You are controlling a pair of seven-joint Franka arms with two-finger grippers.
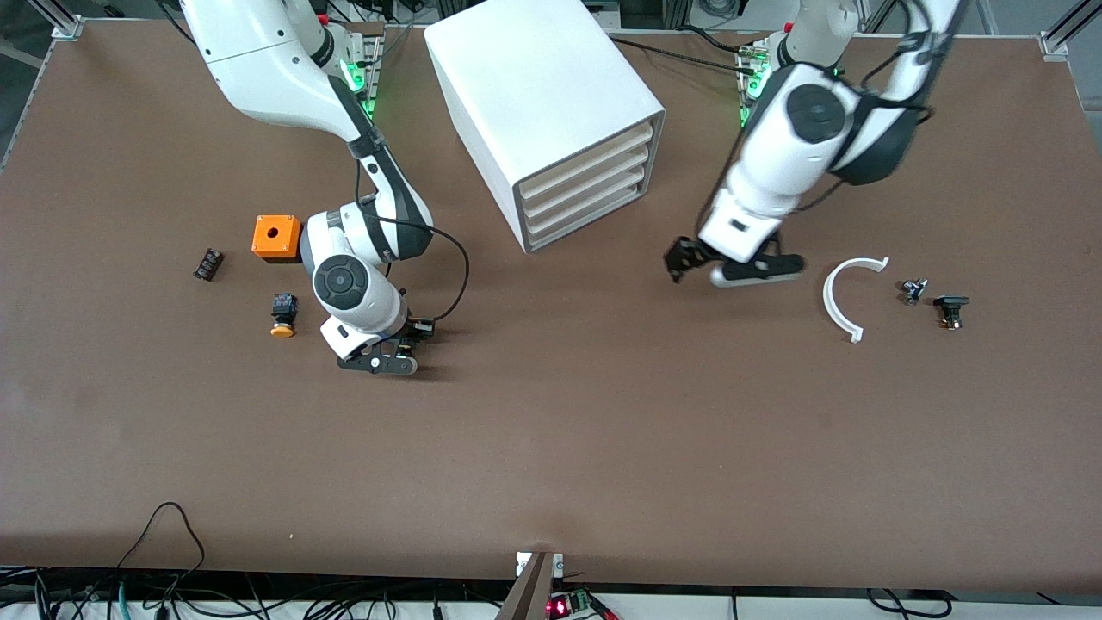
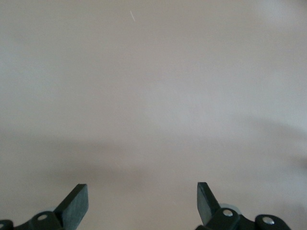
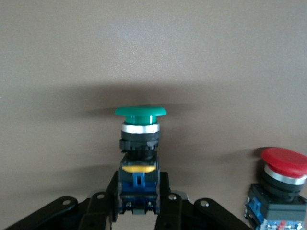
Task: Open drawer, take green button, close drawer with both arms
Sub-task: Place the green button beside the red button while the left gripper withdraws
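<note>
The white cabinet (image 1: 551, 112) stands at the table's back middle. Its lowest drawer (image 1: 594, 215) is closed flush, like the upper ones. My right gripper (image 1: 411, 337) is low over the table, toward the right arm's end, and nearer the front camera than the cabinet. In the right wrist view it (image 3: 139, 189) is shut on the black-and-blue body of the green-capped button (image 3: 140, 124). My left gripper (image 1: 682, 260) hangs over bare table beside the cabinet's drawer fronts. In the left wrist view it (image 2: 143, 197) is open and empty.
An orange-capped button (image 1: 282, 316), an orange box (image 1: 276, 237) and a small dark part (image 1: 207, 263) lie toward the right arm's end. A red-capped button (image 3: 283, 182) shows beside my right gripper. A white curved piece (image 1: 848, 297) and two small parts (image 1: 950, 310) lie toward the left arm's end.
</note>
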